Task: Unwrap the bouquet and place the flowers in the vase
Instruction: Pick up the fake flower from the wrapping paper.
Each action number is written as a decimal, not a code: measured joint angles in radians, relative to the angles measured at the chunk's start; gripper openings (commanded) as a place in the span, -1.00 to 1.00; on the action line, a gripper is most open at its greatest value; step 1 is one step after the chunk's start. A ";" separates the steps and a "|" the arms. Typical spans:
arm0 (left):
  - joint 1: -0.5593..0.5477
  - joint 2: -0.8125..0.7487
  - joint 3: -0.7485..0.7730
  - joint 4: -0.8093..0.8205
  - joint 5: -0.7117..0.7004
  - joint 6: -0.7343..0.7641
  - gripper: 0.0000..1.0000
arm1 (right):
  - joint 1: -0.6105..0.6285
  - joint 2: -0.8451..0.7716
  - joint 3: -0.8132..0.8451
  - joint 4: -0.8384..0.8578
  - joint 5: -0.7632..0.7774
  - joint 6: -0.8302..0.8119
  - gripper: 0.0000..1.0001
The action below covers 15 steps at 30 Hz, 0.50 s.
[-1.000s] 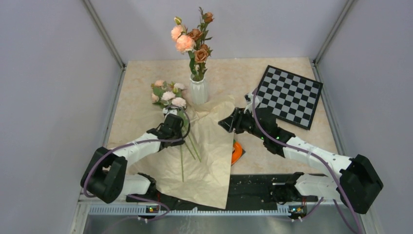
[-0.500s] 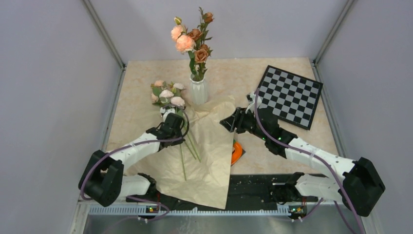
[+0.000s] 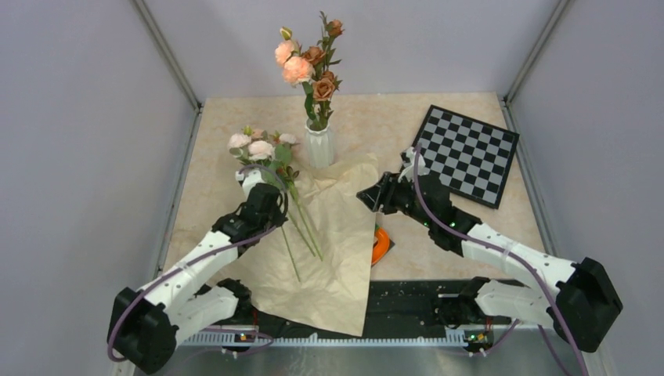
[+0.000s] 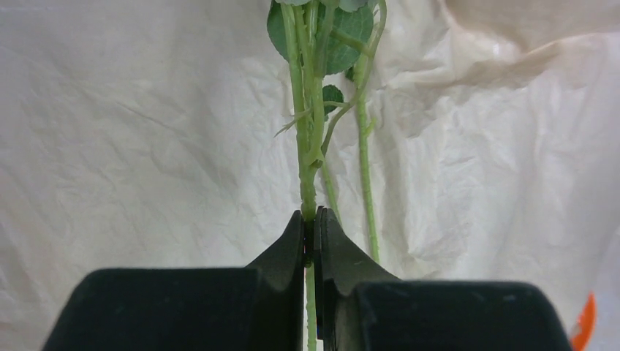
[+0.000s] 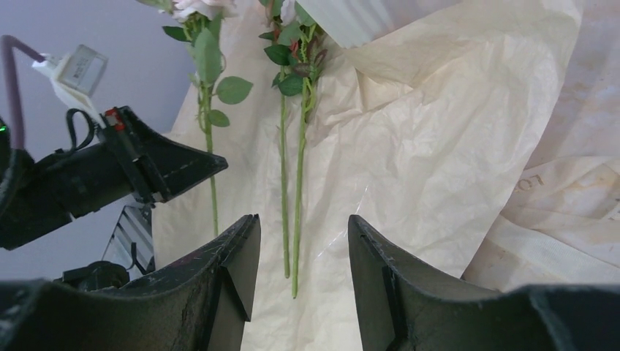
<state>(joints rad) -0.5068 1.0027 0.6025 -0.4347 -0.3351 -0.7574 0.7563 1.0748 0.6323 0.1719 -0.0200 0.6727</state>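
1. The sprig of pale pink artificial roses, with green leaves and one long thin stem, is pinched in the left claw. The jaws are closed tight on that single stem. The blooms stand above the claw and the stem's tail hangs below it.
2. The grip is narrow and the sprig is top-heavy. I judge the stem could swivel or slide between the jaws as the arm tilts it upright.
3. Two loose green-stemmed roses appear to rest on the paper just beside the held stem. Their leaves could snag and be dragged along.
4. The tall ribbed white vase stands near the sprig, beyond and to its right. Its narrow mouth already holds peach and rust-brown roses, so the stem end may miss, or a knock may tip it.
5. The crumpled peach-tan kraft paper lies spread on the desk up to the vase's foot. A trailing stem could catch it.
6. The right claw hovers part-open and empty over the paper, apart from the sprig.
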 measured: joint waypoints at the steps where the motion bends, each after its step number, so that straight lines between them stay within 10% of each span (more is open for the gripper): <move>1: 0.000 -0.029 0.000 0.000 -0.004 0.000 -1.00 | 0.000 -0.011 -0.004 0.001 0.006 0.000 0.00; 15: 0.000 -0.395 0.009 0.133 0.162 0.103 -1.00 | 0.000 -0.048 0.006 0.050 -0.072 -0.029 0.23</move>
<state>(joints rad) -0.5072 0.6079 0.6113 -0.3019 -0.1730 -0.6548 0.7567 1.0264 0.6380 0.2222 -0.0925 0.6441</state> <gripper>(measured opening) 0.068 0.581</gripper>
